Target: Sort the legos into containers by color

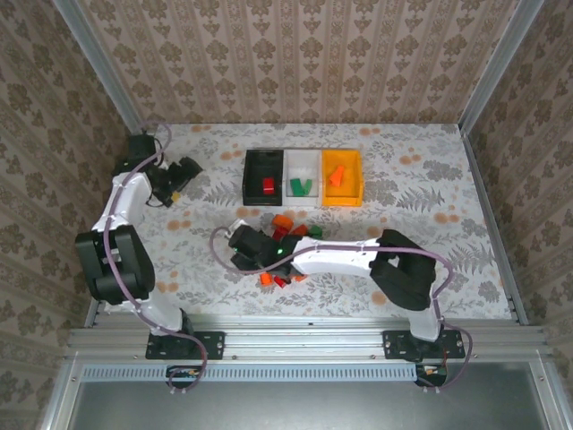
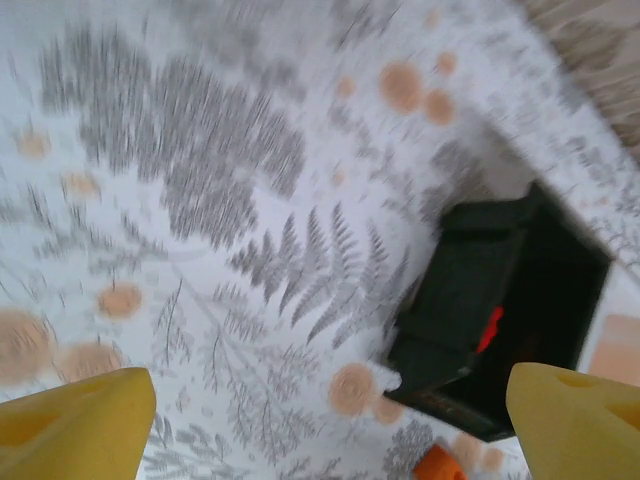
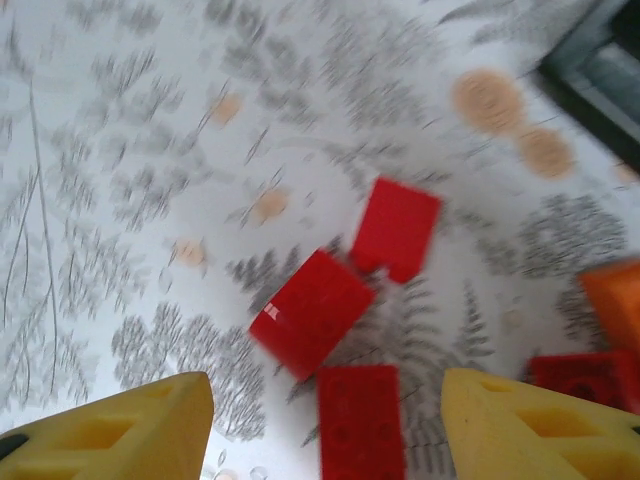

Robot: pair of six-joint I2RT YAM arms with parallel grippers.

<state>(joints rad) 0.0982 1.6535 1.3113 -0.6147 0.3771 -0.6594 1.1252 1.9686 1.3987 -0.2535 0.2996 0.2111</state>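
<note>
Damask wallpaper on three sides; a desk (image 1: 430, 193) under pale cloth printed with grey ferns and orange blossoms.

From the top camera:
- Black bin (image 1: 251, 175) at the far middle, boxy and open-topped in smooth plastic, with one red brick (image 1: 269, 186) inside.
- White bin (image 1: 303, 161) touching its right wall, holding green bricks (image 1: 302, 187).
- Orange-yellow bin (image 1: 354, 179) one place further right, holding an orange piece (image 1: 336, 176).
- Left gripper (image 1: 183, 175) well to the left of the black bin.
- Right gripper (image 1: 242, 246) on the arms' side of the black bin, low over the cloth among loose legos (image 1: 282, 221). Orange and green ones on its bin side, red and orange ones on its near side.

From the left wrist, blurred:
- Left gripper (image 2: 320, 430) with jaws spread wide, yellow fingertips (image 2: 70, 420) at the two bottom corners, holding and touching nothing.
- Black bin (image 2: 540, 290) with matte dark walls and a sliver of red brick (image 2: 488, 328) within.
- One orange lego (image 2: 440, 465) just beside its near corner.

From the right wrist, also blurred:
- Right gripper (image 3: 325, 400) with jaws part open, clamped on nothing. Blocky yellow fingers (image 3: 110, 430) with moulded recesses.
- Red legos (image 3: 310, 312) lying flat on the cloth in a close trio: one squarish and tilted, one notched, one oblong in the gap between the fingers.
- Even through the blur, the oblong one touches neither finger.
</note>
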